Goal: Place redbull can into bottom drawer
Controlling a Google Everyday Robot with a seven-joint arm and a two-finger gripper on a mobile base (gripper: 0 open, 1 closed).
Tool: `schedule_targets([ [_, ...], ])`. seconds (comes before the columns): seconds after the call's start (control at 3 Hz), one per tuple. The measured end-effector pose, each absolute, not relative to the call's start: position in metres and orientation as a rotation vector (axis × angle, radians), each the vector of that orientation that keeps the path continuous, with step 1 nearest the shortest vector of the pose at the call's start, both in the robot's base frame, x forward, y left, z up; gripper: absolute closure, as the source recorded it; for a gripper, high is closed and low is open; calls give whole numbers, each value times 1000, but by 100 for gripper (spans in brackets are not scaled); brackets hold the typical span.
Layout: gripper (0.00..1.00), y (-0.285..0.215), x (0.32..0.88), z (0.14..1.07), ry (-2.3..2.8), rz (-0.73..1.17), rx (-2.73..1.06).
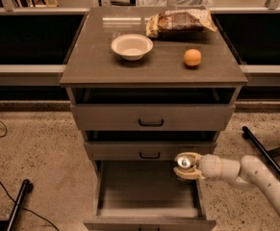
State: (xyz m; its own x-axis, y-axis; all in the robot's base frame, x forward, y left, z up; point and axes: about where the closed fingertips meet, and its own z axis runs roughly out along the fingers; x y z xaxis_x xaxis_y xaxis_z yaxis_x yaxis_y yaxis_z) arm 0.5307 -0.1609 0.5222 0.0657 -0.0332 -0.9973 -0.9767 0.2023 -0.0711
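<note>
The bottom drawer (149, 207) is pulled open below the two shallower drawers; its flat inside is bare. My gripper (186, 166) reaches in from the right and hangs over the drawer's right rear corner, just under the middle drawer's front. It is shut on the redbull can (183, 162), of which I see mainly the shiny round silver top between the fingers. The can's body is hidden by the gripper.
On the cabinet top (96, 66) stand a white bowl (132, 46), an orange (192, 57) and a bag of snacks (180, 22). A black pole (264, 149) lies on the floor at right, another black leg (18, 204) and a cable at left.
</note>
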Motion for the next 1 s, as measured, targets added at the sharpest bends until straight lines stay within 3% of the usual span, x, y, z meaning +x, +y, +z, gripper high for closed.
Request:
schedule_targets([
  [1.0, 100, -168, 531, 420, 1184, 1029, -1029],
])
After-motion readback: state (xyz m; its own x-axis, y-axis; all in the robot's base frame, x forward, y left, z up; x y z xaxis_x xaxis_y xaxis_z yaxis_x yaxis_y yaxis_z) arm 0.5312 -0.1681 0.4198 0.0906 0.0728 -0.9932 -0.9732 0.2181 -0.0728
